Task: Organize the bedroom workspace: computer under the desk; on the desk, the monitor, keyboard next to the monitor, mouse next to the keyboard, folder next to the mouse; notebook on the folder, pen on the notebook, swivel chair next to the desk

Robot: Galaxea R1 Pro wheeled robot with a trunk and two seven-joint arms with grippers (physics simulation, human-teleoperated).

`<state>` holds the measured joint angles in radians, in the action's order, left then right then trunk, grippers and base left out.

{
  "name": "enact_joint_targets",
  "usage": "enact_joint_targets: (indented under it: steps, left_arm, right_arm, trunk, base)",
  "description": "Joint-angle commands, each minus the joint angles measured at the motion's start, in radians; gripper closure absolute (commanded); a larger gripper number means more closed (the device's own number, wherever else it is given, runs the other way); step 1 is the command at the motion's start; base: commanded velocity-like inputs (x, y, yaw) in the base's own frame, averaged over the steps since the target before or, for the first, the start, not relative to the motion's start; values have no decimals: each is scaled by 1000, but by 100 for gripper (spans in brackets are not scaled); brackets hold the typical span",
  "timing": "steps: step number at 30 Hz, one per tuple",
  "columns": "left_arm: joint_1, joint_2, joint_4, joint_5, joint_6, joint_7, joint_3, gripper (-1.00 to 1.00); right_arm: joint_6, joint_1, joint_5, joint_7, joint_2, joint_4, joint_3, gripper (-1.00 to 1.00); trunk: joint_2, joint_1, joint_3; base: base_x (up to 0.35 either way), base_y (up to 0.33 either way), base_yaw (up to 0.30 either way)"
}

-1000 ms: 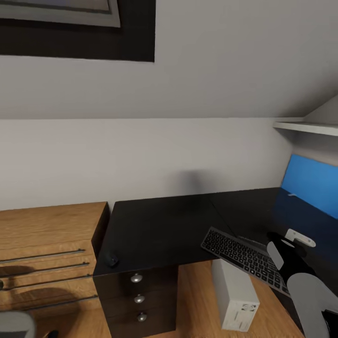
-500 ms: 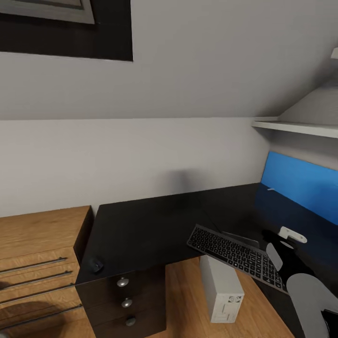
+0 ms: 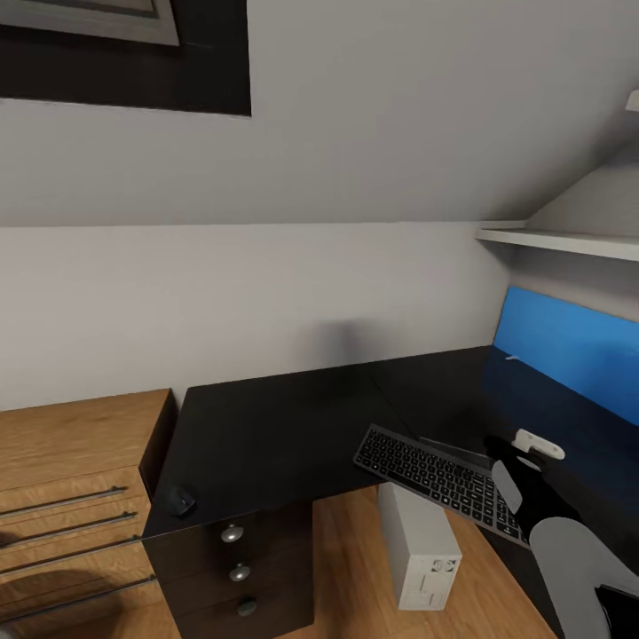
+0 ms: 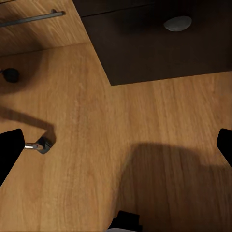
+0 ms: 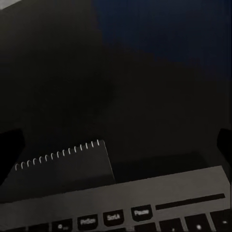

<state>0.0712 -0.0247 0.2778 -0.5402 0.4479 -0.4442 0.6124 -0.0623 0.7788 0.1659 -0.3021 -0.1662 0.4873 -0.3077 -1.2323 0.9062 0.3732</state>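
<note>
My right gripper [image 3: 524,444] hovers over the keyboard [image 3: 435,477], its jaws spread wide and empty. The keyboard lies on the glossy black desk [image 3: 275,426], one end overhanging the edge above the computer [image 3: 419,545] on the floor below. The mouse [image 3: 183,500] sits at the desk's far corner, well apart. My left gripper [image 4: 116,145] hangs open over the wood floor [image 4: 145,145]. I judge most of the task remains.
</note>
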Motion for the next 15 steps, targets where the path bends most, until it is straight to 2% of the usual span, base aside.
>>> enact_joint_targets:
  steps: [1,7,15]
  left_arm:
    - [1,0,0,-6,3,-7,9,-100]
    - [1,0,0,-7,5,-6,9,-100]
    - [1,0,0,-7,5,-5,8,-100]
  right_arm:
    - [1,0,6,-9,0,3,1,-100]
    - [33,0,6,-21,3,9,2,-100]
    - [33,0,6,-22,4,10,1,-100]
  trunk:
    - [-1,0,1]
    - [-1,0,1]
    - [-1,0,1]
  base:
    - [0,0,0]
    - [0,0,0]
    - [26,0,0]
